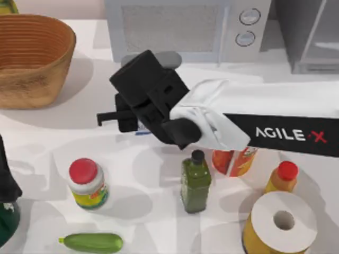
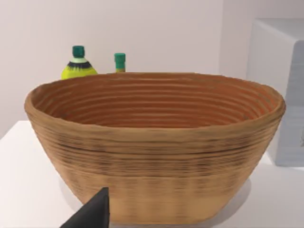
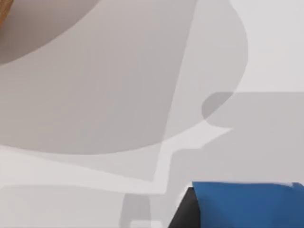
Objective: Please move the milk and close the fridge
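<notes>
The white worktop (image 1: 47,132) carries everything. The fridge (image 1: 312,37) stands at its far right corner, beside the microwave (image 1: 185,26), and a wicker basket (image 1: 32,58) sits at the far left.

My right arm (image 1: 275,132) reaches in from the right across the middle. My right gripper (image 1: 108,117) hangs in front of the microwave, between the basket and the green bottle (image 1: 195,182). My left arm (image 1: 4,174) is parked at the left edge, its left gripper (image 2: 95,213) facing the basket. I cannot tell whether that one is released or clenched.

The milk (image 3: 247,205) is in my right gripper. From above only a sliver of blue and white peeks out beneath it, and my right wrist view catches its blue top right beside a dark part of the gripper. I am grasping it.

I judge the carton light, with thin walls that would dent under a hard squeeze. Its printed faces look smooth enough to slip. I would hold it across two flat opposite sides, below the top fold, with moderate pressure, and keep it upright.
</notes>
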